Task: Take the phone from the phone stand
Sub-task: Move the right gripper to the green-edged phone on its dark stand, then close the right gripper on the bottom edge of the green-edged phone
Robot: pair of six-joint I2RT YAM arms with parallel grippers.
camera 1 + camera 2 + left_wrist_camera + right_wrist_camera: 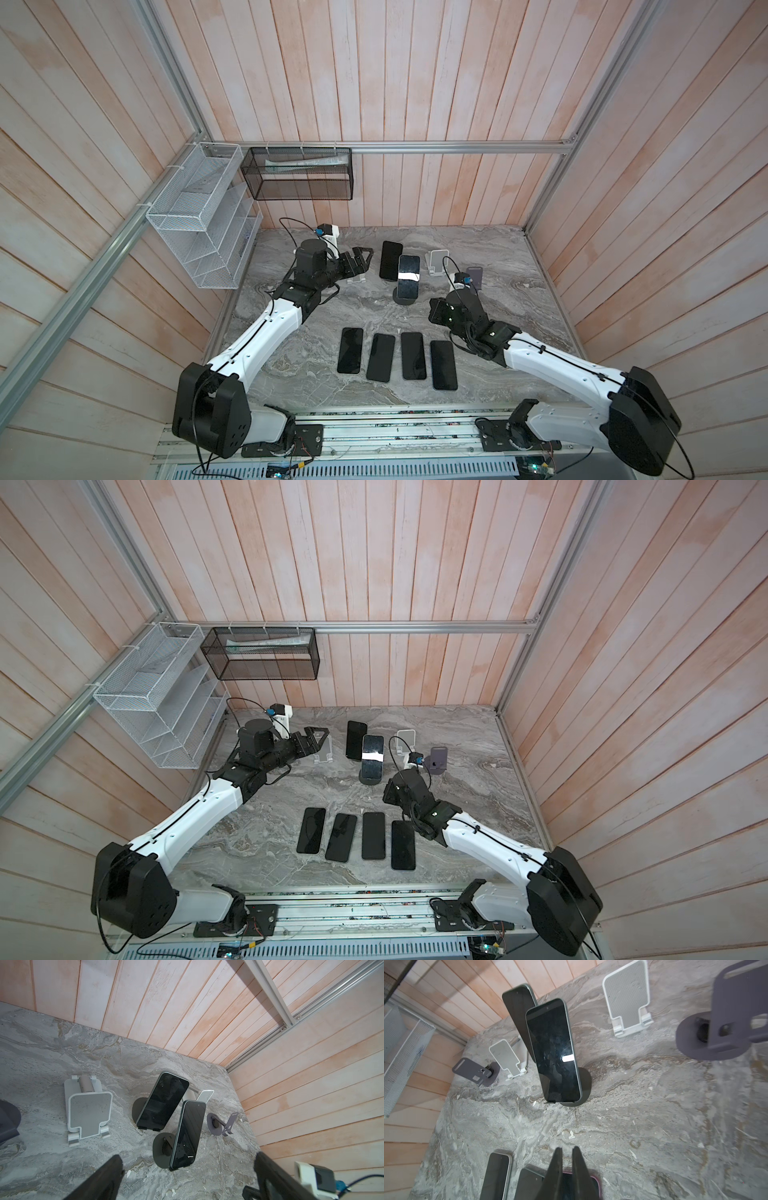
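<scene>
Sighting past my empty, pressed-together right gripper [566, 1148], I see the phone [553, 1049] upright on its phone stand [585, 1084], frame centre. My left gripper [365, 261] hangs spread.

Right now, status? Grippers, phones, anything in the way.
Left gripper open; right gripper shut, empty. Front phone and rear phone on stands, untouched. Rear phone close behind front one; nothing else in the way.

A robot lab cell: left arm [257, 332] and right arm [552, 361] bolted to a metal rail [399, 432], a marble-look tabletop [519, 291] beneath them, and an aluminium frame [457, 147] with plank walls [415, 83] beyond.
</scene>
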